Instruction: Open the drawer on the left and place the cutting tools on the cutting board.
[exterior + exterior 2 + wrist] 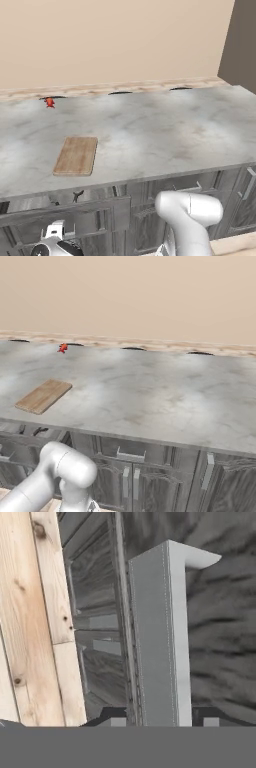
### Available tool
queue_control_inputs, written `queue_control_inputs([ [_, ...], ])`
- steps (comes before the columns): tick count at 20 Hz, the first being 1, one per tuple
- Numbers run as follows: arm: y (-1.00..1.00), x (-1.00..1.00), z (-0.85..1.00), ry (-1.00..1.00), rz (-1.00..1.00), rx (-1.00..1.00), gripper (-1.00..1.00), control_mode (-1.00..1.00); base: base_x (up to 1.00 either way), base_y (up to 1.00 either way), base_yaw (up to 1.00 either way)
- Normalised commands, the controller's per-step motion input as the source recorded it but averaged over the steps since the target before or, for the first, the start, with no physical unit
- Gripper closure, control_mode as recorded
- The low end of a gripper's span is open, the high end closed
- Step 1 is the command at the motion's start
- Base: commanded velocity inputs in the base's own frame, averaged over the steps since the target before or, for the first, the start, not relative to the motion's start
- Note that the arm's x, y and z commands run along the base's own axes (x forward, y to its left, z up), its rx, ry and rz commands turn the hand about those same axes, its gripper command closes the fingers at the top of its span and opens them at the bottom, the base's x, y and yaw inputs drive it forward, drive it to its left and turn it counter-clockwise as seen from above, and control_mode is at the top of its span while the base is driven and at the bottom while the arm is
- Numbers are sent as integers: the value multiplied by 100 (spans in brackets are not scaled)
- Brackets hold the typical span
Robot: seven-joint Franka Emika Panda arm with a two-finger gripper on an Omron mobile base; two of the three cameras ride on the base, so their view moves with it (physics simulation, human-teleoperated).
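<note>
The two small dark fingers (116, 716) stand on either side of the silver bar handle (160, 637) of the wide dark-grey wood-grain drawer (65, 210) — the bar runs up between them in the hand view, and they look clamped on it, one tip on each side. Beside the handle the hand view shows the streaked grey drawer front and, further off, pale wooden floor planks (35, 622).

From the left base view the drawer stands partly pulled out under the front edge of the grey marbled desk (150, 135), at the left, and a small dark shape, scissors-like, (77, 196) shows in the gap; the knife cannot be made out. The white arm (192, 220) bends down in front of the cabinets.

On the desk lies the flat light-brown wooden cutting board (76, 156), near the front edge above the drawer, bare on top. A tiny red object (49, 102) sits well apart at the back, by the wall.
</note>
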Motion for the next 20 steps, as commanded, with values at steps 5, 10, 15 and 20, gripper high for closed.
queue_control_inputs([
  [5,60,-100,-58,7,1,0,100,-100,0,0,0],
  [10,55,-100,-64,7,0,0,100,-100,0,0,0],
  [15,51,-100,-66,6,1,-1,100,-100,0,0,0],
  [20,49,-100,-74,1,1,-4,100,-100,0,0,0],
])
